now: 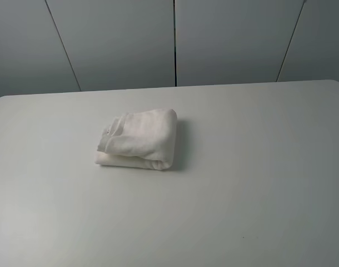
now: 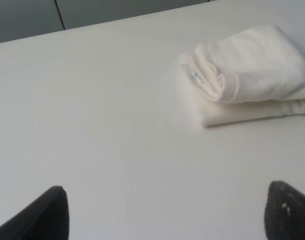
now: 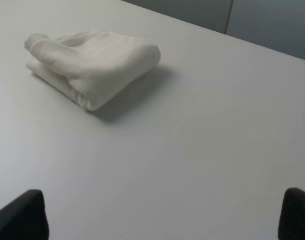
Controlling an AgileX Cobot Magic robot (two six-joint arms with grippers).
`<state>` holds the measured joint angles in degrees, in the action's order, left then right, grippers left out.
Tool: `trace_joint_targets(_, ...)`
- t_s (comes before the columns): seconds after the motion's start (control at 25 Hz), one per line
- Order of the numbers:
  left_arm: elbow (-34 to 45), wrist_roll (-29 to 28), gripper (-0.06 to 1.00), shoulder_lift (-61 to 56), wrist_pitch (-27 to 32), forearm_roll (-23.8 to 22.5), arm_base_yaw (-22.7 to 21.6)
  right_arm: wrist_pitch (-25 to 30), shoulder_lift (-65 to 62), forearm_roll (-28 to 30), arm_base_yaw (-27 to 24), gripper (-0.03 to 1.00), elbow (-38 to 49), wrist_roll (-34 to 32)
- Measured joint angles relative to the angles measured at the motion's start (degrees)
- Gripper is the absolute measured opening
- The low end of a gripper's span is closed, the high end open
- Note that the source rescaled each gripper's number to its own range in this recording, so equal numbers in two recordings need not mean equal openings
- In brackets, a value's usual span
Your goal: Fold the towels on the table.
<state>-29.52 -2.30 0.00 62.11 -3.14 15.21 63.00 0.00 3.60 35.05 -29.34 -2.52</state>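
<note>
The towel lies folded in a compact bundle near the middle of the table, its long axis seemingly running crosswise between the arms, well apart from both the left gripper and right gripper, each spread wide and empty.

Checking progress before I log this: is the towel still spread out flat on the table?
No, the towel sits as a compact folded bundle in several layers on the table.
</note>
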Motion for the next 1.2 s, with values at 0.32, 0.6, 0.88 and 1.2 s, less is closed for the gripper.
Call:
trace_joint_targets(0.32, 0.0, -0.1, 1.0, 0.0, 0.0, 0.0, -3.1, 0.0, -0.1, -0.1, -17.7, 1.0, 0.0, 0.0)
trace_joint_targets(0.6, 0.0, -0.2, 1.0, 0.0, 0.0, 0.0, -14.1, 0.0, -0.1, -2.6, -25.6, 1.0, 0.0, 1.8)
trace_joint_targets(0.88, 0.0, -0.1, 1.0, 0.0, 0.0, 0.0, -20.2, 0.0, -0.1, -7.7, -25.7, 1.0, 0.0, 3.9)
trace_joint_targets(1.2, 0.0, -0.1, 1.0, 0.0, 0.0, 0.0, -20.2, -0.1, -0.1, -7.4, -25.7, 1.0, 0.0, 3.9)
